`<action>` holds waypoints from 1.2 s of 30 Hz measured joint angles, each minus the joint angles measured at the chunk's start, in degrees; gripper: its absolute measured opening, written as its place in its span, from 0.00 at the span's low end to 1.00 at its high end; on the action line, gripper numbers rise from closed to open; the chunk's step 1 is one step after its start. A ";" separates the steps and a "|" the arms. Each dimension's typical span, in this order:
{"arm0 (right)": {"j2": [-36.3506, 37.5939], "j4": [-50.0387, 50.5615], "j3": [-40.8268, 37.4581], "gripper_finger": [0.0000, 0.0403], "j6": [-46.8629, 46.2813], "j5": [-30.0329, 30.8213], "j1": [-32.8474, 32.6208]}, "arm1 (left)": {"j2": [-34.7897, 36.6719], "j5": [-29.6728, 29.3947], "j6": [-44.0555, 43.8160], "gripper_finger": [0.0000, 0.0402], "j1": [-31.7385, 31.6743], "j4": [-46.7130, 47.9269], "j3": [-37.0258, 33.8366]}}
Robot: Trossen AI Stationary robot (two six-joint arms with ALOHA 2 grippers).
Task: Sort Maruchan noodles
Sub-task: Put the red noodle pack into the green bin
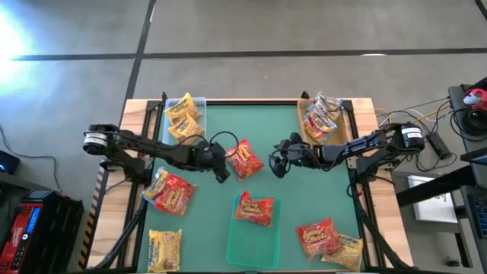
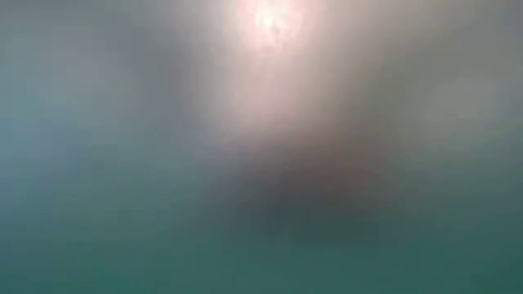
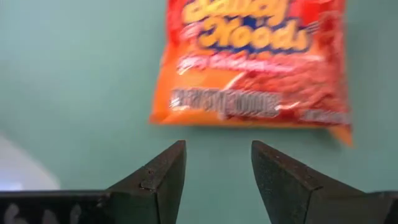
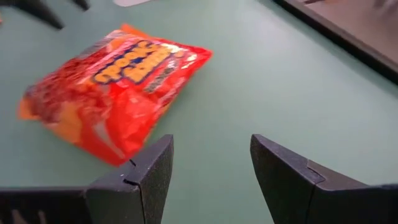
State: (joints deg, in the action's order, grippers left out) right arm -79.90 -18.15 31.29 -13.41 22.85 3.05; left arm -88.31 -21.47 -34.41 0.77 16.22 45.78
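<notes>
A red-orange noodle packet (image 1: 245, 158) lies flat on the green mat between my two grippers. My left gripper (image 1: 221, 164) is open just to the left of it; in the left wrist view its gripper (image 3: 217, 163) faces the packet (image 3: 255, 62) with a gap of bare mat between. My right gripper (image 1: 278, 161) is open to the packet's right; in its wrist view the gripper (image 4: 211, 163) has the packet (image 4: 115, 87) ahead and to one side. The low view shows only blur.
Yellow packets fill a clear tray (image 1: 199, 102) at the far left; pale packets with pink labels fill a brown tray (image 1: 346, 114) at the far right. A red packet (image 1: 255, 207) sits in a near-centre tray (image 1: 240, 245). Loose packets lie near left (image 1: 171, 192), (image 1: 163, 247) and near right (image 1: 316, 236), (image 1: 346, 251).
</notes>
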 joint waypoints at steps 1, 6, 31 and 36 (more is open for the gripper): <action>0.00 0.08 0.00 0.51 0.00 1.06 0.00 | -0.56 0.01 0.70 0.41 0.05 -1.33 0.15; -0.02 0.50 -0.02 0.51 -0.49 3.24 0.11 | -2.17 -0.03 4.88 0.41 -0.02 -11.30 0.09; -0.04 2.90 0.00 0.51 -9.18 8.26 0.11 | -13.29 1.53 8.20 0.41 -1.74 -23.44 -0.67; -0.04 2.88 0.00 0.51 -9.57 8.24 0.11 | -15.77 2.95 11.06 0.41 -2.84 -25.67 1.36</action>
State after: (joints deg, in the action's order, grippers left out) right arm -79.94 -15.27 31.29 -22.98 31.09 3.16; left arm -104.08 -18.52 -23.35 -2.07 -9.45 47.13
